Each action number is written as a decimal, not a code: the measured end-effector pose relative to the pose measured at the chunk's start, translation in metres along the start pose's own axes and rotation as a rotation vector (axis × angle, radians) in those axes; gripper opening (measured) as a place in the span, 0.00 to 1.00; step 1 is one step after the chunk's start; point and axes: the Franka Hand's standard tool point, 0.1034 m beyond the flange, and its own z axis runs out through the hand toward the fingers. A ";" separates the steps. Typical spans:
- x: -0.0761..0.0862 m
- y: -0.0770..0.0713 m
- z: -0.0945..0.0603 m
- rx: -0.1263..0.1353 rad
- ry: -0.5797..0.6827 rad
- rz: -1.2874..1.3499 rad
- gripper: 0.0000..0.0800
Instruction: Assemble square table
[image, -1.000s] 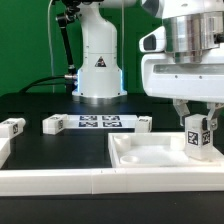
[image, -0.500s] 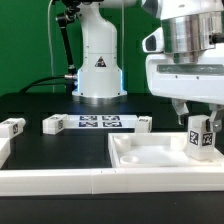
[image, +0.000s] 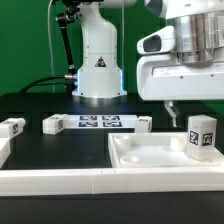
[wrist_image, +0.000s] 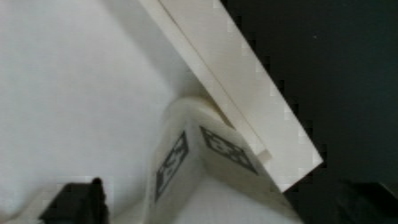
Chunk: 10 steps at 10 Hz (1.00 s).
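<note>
Half a second ago the two-finger gripper (image: 196, 108) flanked the short white plastic block leg (image: 201, 135) closely; now its jaws are spread wide and it has shifted slightly sideways, with the one finger (image: 170, 108) that shows in the exterior view hanging above and to the side of the leg, touching nothing. The leg stands upright and free on the white plastic square slab with a raised rim (image: 150, 152), in the corner toward the exterior view's right, and it has not shifted with the release. In the wrist view the same leg (wrist_image: 205, 150) sits tight against the rim (wrist_image: 231, 75), with a dark fingertip (wrist_image: 75, 200) well off it. This reads as a release between grips. Whether the leg is fully seated or screwed home cannot be told from here. Three more white tagged blocks (image: 55, 124) lie on the black table (image: 60, 147) near the marker board (image: 98, 122), so most of the assembly likely remains, but the next move probably calls for turning the open gripper around this same leg and gripping it again.
</note>
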 end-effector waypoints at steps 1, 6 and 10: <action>0.000 0.000 0.000 -0.002 0.001 -0.111 0.81; -0.002 -0.002 -0.001 -0.056 0.023 -0.598 0.81; 0.002 0.003 0.000 -0.065 0.013 -0.853 0.81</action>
